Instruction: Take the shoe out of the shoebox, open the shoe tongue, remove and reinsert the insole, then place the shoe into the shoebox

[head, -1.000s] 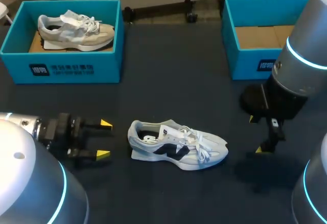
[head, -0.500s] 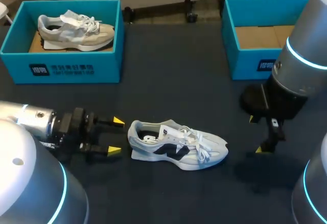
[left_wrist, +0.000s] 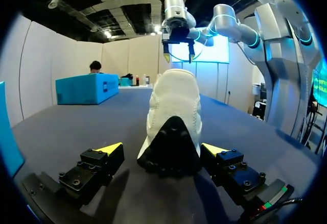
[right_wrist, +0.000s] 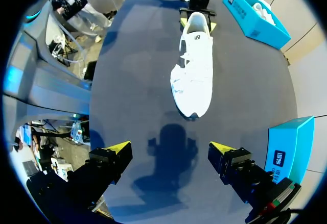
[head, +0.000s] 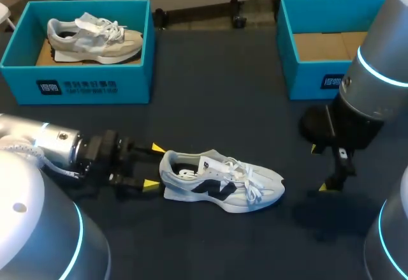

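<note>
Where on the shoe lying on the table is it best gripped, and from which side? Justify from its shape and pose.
Grip the heel, from behind, level with the table. The shoe stands on its sole, its narrow rounded heel facing the left gripper, whose open fingers flank it; loose laces clutter the top.

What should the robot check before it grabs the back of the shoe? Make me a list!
1. Shoe out of its box and standing on its sole on the table: ok.
2. Left gripper open, one finger on each side of the heel: ok.
3. Heel already squeezed: not ok. The left wrist view shows a gap at the left finger.
4. Right gripper open and apart from the shoe's toe: ok.
5. Laces loose enough to open the tongue: cannot tell.
</note>
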`<state>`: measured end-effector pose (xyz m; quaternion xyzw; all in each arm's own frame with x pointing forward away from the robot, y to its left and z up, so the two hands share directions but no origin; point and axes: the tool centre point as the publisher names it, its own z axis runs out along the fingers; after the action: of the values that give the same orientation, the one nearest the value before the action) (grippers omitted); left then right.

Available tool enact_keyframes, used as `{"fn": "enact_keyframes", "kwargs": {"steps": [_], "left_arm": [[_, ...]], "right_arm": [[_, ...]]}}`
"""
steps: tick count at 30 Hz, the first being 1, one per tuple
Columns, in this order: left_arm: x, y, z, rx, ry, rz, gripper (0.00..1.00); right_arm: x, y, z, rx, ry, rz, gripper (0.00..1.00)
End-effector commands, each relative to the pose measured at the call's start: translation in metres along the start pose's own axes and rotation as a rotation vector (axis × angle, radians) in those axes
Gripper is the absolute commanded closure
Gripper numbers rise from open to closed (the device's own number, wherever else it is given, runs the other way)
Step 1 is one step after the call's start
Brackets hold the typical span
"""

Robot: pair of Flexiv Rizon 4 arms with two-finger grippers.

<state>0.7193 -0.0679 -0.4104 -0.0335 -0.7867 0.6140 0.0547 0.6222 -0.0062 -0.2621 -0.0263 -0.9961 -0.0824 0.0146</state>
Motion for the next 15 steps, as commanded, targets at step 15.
{"fn": "enact_keyframes", "kwargs": {"steps": [15], "left_arm": [[0.001,0.001,0.022,0.003,0.066,0.001,0.00]], "right_arm": [[0.000,0.000,0.002,0.000,-0.001,0.000,0.00]]}}
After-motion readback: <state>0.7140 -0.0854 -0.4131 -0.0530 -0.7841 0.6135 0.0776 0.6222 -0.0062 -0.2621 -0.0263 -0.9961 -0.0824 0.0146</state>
